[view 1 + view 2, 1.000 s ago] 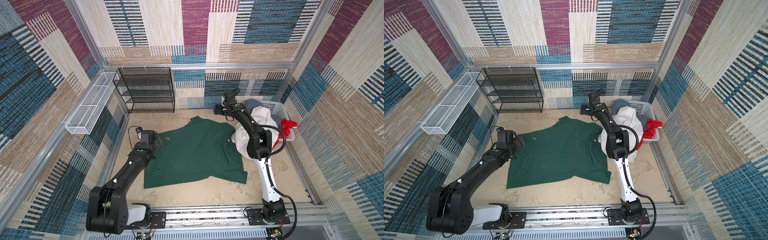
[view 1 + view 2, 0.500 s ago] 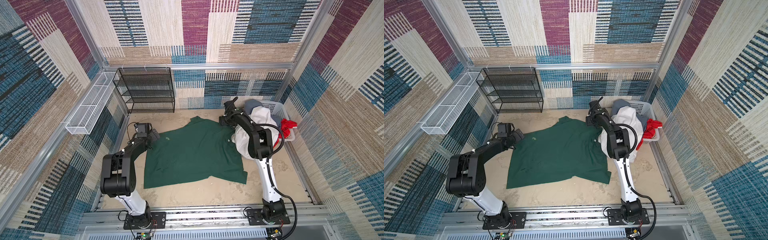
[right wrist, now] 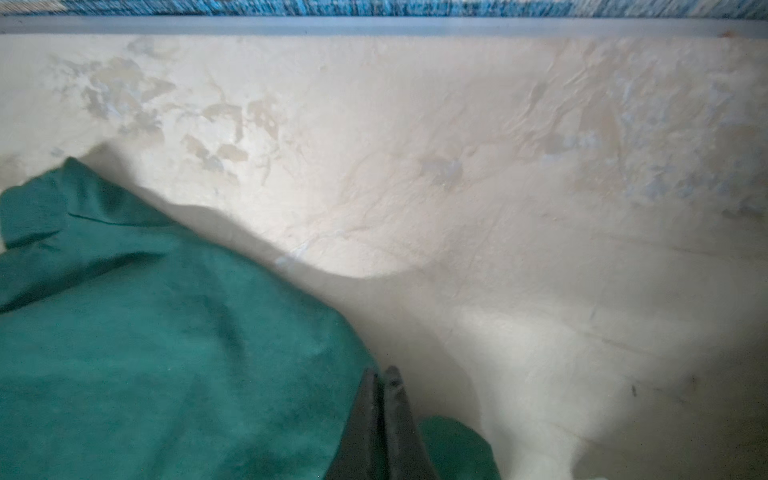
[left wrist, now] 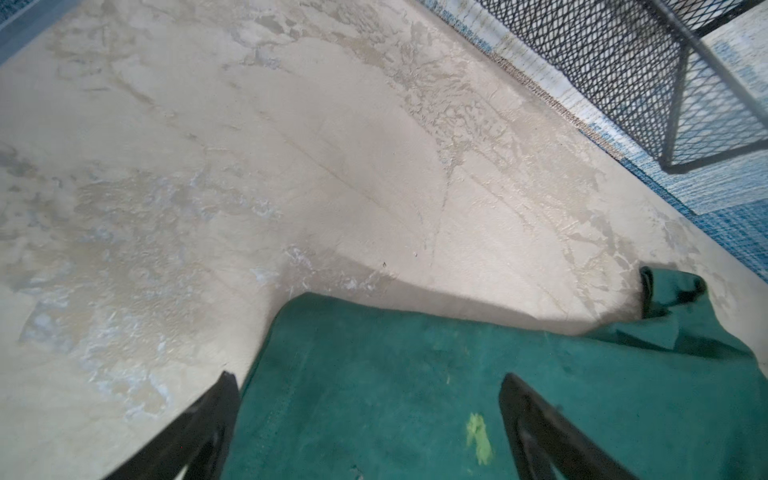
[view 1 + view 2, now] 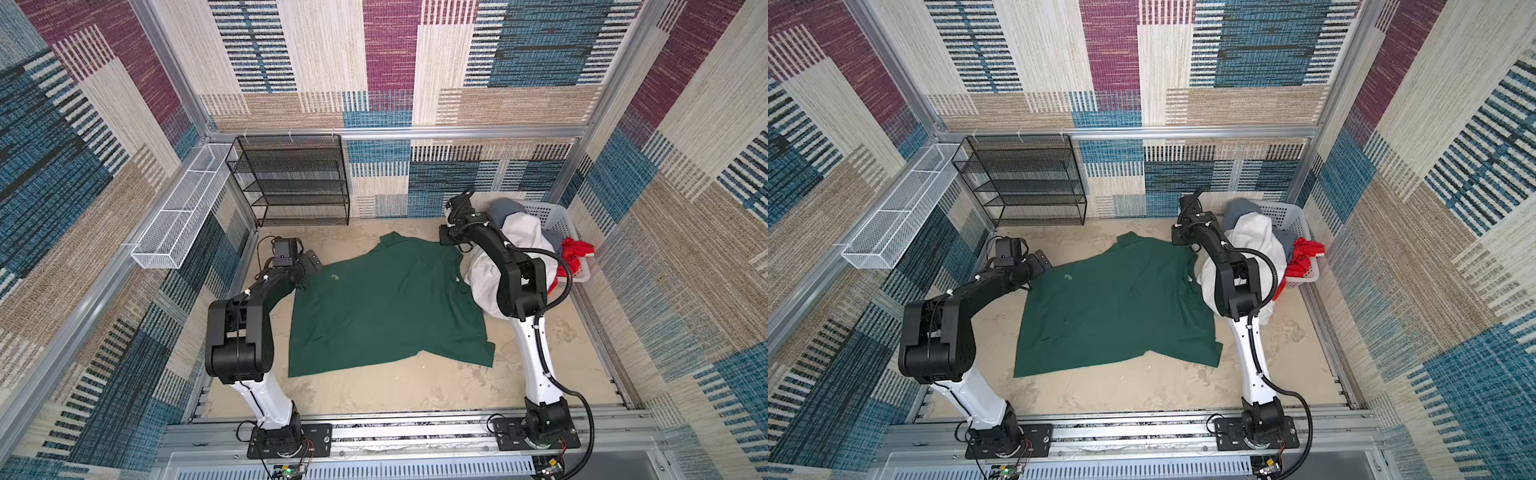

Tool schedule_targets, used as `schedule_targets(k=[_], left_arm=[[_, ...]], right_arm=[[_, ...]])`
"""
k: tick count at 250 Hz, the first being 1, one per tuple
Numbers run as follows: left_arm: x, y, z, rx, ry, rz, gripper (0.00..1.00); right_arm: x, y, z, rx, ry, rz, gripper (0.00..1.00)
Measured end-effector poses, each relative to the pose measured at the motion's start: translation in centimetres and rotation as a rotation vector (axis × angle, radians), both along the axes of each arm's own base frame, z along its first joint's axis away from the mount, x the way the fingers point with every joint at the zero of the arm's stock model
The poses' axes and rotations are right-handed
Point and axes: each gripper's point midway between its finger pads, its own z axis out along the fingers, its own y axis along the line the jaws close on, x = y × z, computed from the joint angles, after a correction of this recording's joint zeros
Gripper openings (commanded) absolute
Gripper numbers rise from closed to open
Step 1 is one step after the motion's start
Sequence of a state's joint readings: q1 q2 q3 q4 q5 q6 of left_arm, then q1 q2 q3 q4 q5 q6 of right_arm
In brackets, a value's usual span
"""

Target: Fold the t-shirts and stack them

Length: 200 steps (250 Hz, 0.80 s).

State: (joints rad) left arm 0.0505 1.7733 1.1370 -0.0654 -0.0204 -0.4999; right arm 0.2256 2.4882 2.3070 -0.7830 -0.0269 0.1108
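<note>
Lying spread flat over the middle of the table [image 5: 374, 395]: green t-shirt [image 5: 386, 307]. Left claw [image 4: 370, 386] stands wide open, low over the shirt's corner nearest the table's left edge, with cloth between its jaws. Right claw [image 3: 382, 386] is pinched shut on the shirt's edge toward the far right corner, with green cloth showing on both sides of it. White t-shirt [image 5: 523, 232], grey t-shirt [image 5: 505, 205] and red t-shirt [image 5: 575, 249] are heaped in the basket [image 5: 557, 216] at the far right corner.
</note>
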Motion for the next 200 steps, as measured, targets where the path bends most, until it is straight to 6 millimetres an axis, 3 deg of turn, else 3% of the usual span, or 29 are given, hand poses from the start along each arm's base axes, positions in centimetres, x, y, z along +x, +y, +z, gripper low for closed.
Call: schedule_targets(k=[51,82,107,139,200], left_arm=[[1.9,1.0,0.4,0.018,-0.009,-0.001,0.99],[2.8,1.3,-0.1,0.016,0.011,-0.007,1.00],[3.4,1.2,-0.6,0.010,0.025,-0.019,0.98],[4.5,1.0,-1.1,0.001,0.039,-0.036,0.92],[6.8,0.1,-2.6,-0.048,0.091,-0.079,0.71]], right_arm=[[-1.1,0.2,4.8,0.031,-0.060,0.020,0.00],[-3.6,0.8,6.8,0.085,-0.072,0.047,0.00],[-5.8,1.7,7.0,0.137,-0.057,0.077,0.00],[-7.0,2.4,5.7,0.182,-0.031,0.105,0.00],[-6.7,2.8,5.5,0.203,-0.046,0.114,0.00]])
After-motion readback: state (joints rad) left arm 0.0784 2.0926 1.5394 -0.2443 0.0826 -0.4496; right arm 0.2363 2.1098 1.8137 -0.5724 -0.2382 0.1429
